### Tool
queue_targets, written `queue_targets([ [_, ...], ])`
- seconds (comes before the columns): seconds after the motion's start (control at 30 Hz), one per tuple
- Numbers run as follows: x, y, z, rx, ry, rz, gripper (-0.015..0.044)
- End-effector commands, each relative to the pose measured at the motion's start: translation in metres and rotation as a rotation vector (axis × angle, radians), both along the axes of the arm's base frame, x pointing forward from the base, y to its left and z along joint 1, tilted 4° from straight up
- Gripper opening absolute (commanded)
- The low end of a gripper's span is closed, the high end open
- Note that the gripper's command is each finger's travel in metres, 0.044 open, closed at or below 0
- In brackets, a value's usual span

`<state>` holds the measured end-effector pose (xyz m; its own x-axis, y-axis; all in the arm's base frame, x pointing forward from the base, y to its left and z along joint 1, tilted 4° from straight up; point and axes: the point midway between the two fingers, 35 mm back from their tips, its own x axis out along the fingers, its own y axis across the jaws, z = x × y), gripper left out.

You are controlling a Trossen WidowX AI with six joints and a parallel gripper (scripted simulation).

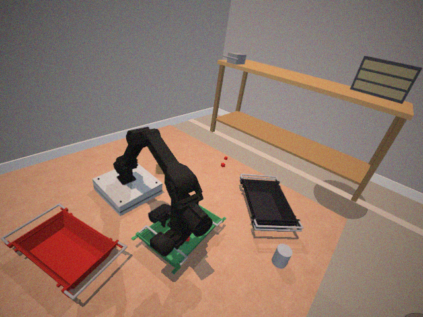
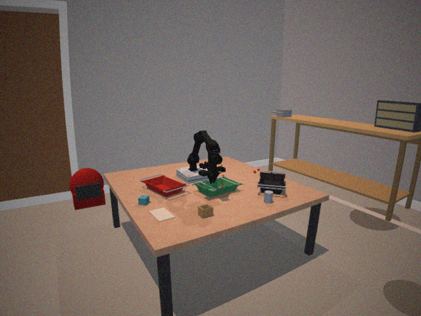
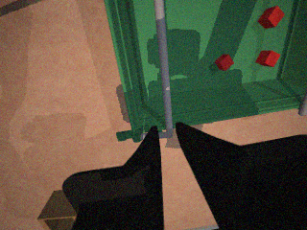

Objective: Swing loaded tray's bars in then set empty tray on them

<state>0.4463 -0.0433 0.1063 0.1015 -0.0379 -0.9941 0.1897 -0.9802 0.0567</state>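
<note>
The green tray (image 1: 195,245) (image 2: 221,192) (image 3: 129,57) holds small red blocks (image 2: 222,186) (image 3: 268,58). Its far bar (image 1: 215,223) (image 2: 231,180) lies across its top. The near bar (image 3: 164,72) runs over the opening just inside the near rim; whether it rests down is unclear. My gripper (image 2: 212,182) (image 3: 166,128) is slightly open, its fingertips on either side of this bar's end, not clamped on it. In the top view the arm hides the fingertips. Two empty trays flank the green one: a red tray (image 1: 61,252) (image 2: 164,185) and a black tray (image 1: 268,201) (image 2: 272,178).
The red tray's bars stick out over its ends. A grey cylinder (image 1: 281,256) (image 2: 268,197) stands before the black tray. A brown box (image 2: 205,210), a teal block (image 2: 143,199) and a pale tile (image 2: 162,214) lie toward the front. Loose red blocks (image 1: 223,164) lie behind.
</note>
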Motion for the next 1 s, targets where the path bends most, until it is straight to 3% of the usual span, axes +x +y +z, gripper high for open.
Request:
queue_targets([
  [0.0, -0.0002, 0.0000, -0.0046, 0.001, 0.009, 0.000, 0.0080],
  [0.57, -0.0002, 0.0000, -0.0046, 0.001, 0.009, 0.000, 0.0080],
  [0.67, -0.0002, 0.0000, -0.0046, 0.001, 0.009, 0.000, 0.0001],
  [0.97, -0.0002, 0.0000, -0.0046, 0.001, 0.009, 0.000, 0.0000],
])
